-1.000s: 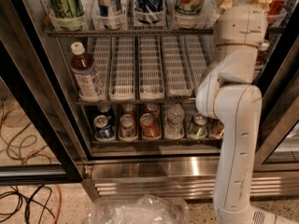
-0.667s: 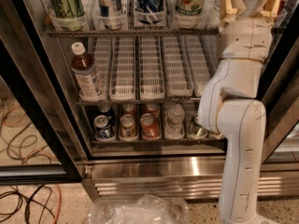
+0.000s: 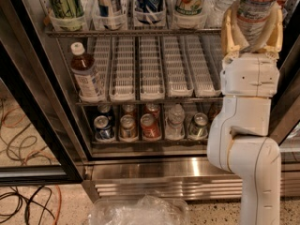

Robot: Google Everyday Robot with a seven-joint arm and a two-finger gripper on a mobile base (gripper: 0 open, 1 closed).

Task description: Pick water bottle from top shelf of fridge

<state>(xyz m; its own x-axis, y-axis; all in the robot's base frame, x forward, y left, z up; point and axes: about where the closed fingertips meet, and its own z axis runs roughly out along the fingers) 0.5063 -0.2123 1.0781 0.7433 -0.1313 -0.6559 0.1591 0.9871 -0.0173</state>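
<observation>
The water bottle (image 3: pixel 253 6), clear, ribbed and with a label band, stands upright at the top right, its cap out of view above. My gripper (image 3: pixel 253 29) is at the right end of the top shelf (image 3: pixel 136 32), its tan fingers (image 3: pixel 228 29) closed on either side of the bottle's lower body. The white wrist block and arm (image 3: pixel 246 125) rise from the bottom right, in front of the fridge (image 3: pixel 154 170). Several other bottles and cans stand in the clear lane-end cups on the top shelf.
A brown tea bottle (image 3: pixel 86 74) stands on the left of the rack of white slotted trays (image 3: pixel 152 67). Cans (image 3: pixel 140 125) and a small clear bottle (image 3: pixel 175 121) fill the lowest rack. A black door frame (image 3: pixel 35 102) runs down the left. Cables (image 3: pixel 23 200) and a crumpled plastic bag (image 3: pixel 140 212) lie on the floor.
The gripper and wrist have moved down in the view, and the water bottle now shows between the fingers. The other fridge contents have not moved.
</observation>
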